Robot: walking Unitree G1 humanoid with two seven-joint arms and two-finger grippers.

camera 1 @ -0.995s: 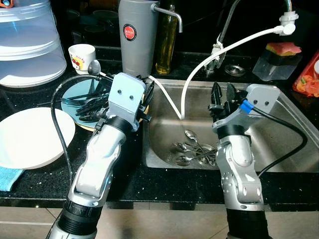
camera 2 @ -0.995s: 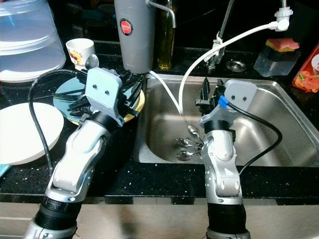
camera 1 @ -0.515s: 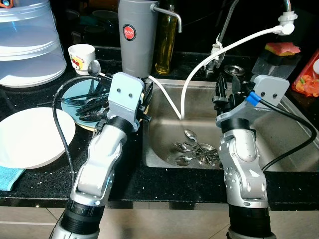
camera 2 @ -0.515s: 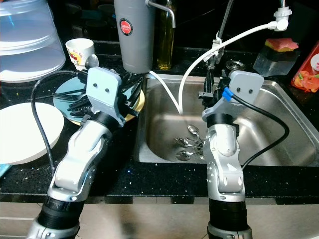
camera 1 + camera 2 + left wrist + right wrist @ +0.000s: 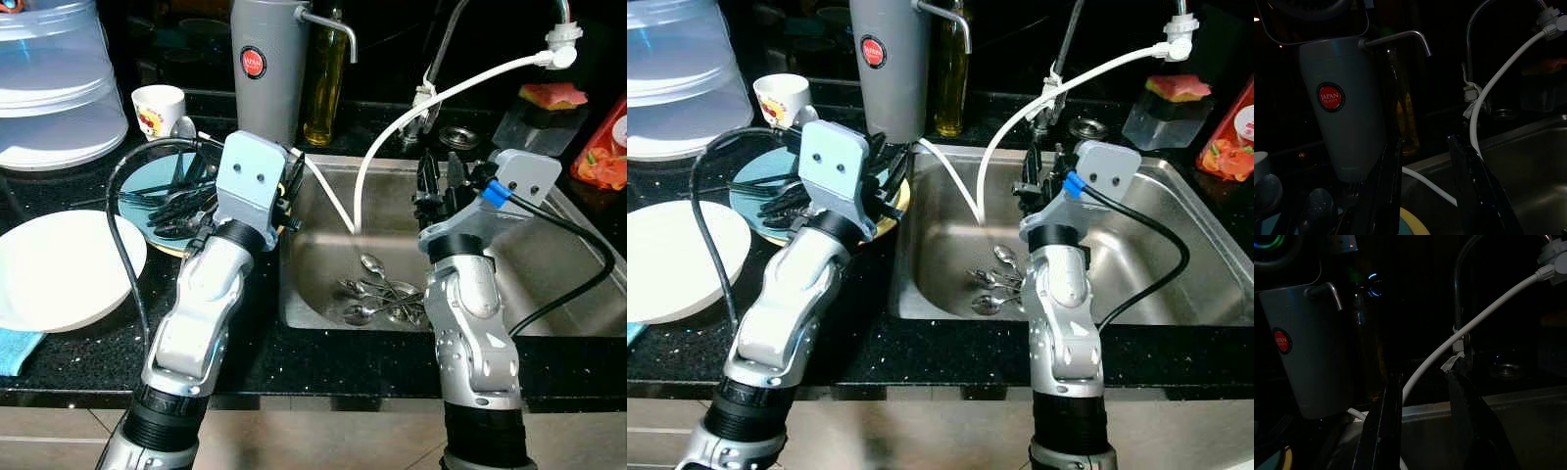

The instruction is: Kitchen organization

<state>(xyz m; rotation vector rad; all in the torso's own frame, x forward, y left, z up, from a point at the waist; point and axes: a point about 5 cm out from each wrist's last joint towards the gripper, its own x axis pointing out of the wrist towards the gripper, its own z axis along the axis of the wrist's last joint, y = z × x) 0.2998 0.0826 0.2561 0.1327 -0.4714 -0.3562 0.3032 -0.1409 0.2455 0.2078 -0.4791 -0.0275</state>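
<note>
Several metal spoons lie in a heap on the floor of the steel sink. On the counter to its left, a blue plate carries dark utensils. My left gripper hovers over the sink's left rim beside that plate, fingers open and nothing between them. Above the middle of the sink my right gripper is raised and open, holding nothing, well above the spoons. A white hose runs from the tap down into the basin between the two grippers.
A white plate lies at the counter's left, with a blue cloth by the front edge. Behind stand a grey dispenser, an oil bottle, a small cup, stacked clear containers, the tap and a sponge box.
My right gripper rose and swung right, then came back a little to the left. The left wrist shifted slightly. The spoons and plates stayed put.
</note>
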